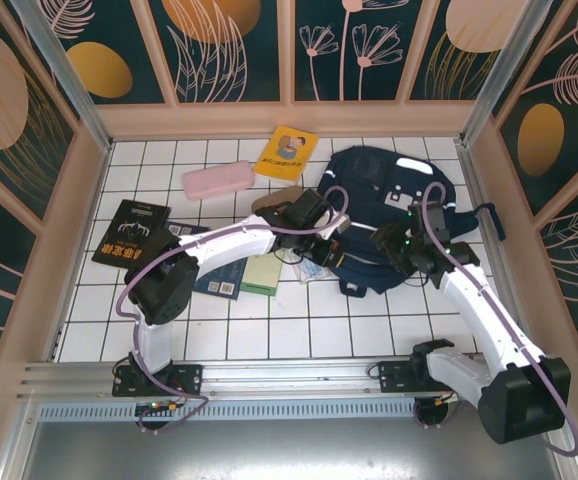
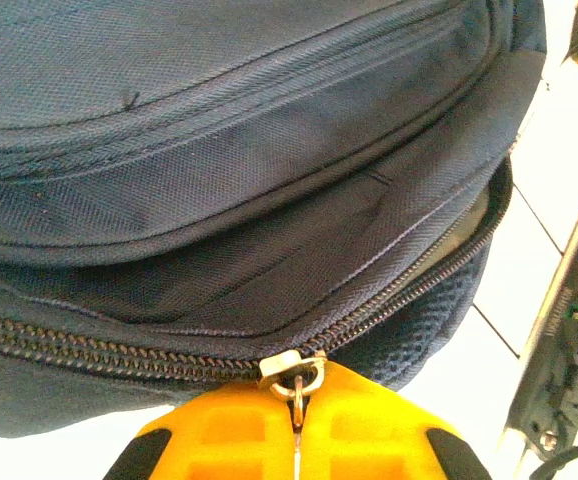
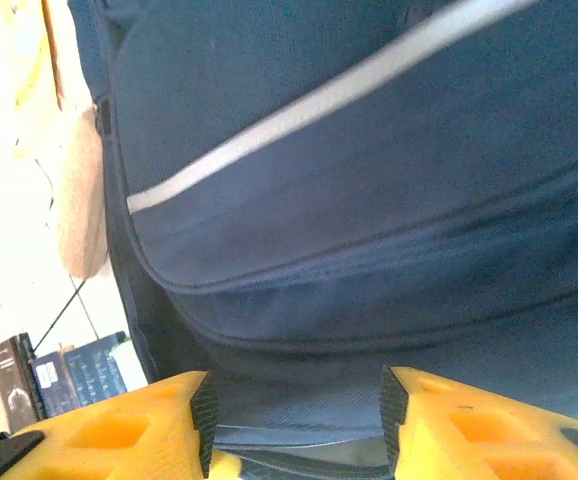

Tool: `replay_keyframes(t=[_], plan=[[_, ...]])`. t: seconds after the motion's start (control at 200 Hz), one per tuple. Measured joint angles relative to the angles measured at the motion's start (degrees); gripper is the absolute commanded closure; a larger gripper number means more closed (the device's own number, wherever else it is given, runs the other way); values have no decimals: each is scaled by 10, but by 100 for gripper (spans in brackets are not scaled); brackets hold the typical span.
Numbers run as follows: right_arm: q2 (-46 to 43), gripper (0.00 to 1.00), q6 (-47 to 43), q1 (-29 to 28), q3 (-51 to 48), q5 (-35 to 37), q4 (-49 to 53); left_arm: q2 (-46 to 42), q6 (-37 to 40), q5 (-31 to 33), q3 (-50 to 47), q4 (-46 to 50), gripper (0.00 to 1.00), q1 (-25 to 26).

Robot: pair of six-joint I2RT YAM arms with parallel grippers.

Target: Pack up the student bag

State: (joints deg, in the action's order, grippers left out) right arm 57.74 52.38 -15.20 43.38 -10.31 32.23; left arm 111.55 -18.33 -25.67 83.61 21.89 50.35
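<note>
Student bag [image 1: 369,180] lies on the tabletop, right of centre toward the far side, with both wrists at its near edge. Left jaws clenched on the zipper pull [image 2: 295,372], a thin pinch right at the tips. Right jaws released, standing apart against the bag's striped face, grasping nothing. Risk 1: I judge the bag unanchored, so a tug on the pull could drag the whole bag rather than run the zip. Risk 2: the small ring could slip from the tips. Risk 3: the fabric flap over the teeth could snag the slider. Pink pencil case [image 1: 217,181] and yellow book [image 1: 286,152] lie unpacked, far left of the bag.
</note>
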Motion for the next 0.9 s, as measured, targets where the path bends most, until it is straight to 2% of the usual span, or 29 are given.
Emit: replay_keyframes(t=[0.145, 0.295, 0.425, 0.545, 0.665, 0.73, 0.77, 0.805, 0.851, 0.901], plan=[[-14, 46, 78, -54, -61, -2, -41, 0, 0, -7, -1, -2, 100, 7], [-28, 44, 147, -69, -116, -2, -93, 0, 2, -6, -12, 0, 100, 7], [-31, 44, 185, -69, -133, 1, -123, 2, 16, 6, -12, 14, 84, 7], [-15, 45, 189, -69, -133, 7, -133, 3, 30, 19, -12, 24, 81, 7], [8, 45, 189, -69, -133, 9, -140, 3, 33, 28, -12, 26, 83, 7], [14, 46, 189, -69, -133, 9, -143, 3, 33, 35, -12, 28, 95, 7], [16, 47, 189, -69, -133, 9, -145, 3, 33, 37, -12, 28, 97, 7], [18, 47, 187, -69, -133, 9, -145, 3, 36, 38, -12, 28, 92, 7], [20, 47, 187, -69, -133, 10, -145, 3, 37, 39, -12, 28, 77, 7], [22, 47, 186, -69, -132, 11, -145, 3, 37, 40, -12, 28, 75, 7]])
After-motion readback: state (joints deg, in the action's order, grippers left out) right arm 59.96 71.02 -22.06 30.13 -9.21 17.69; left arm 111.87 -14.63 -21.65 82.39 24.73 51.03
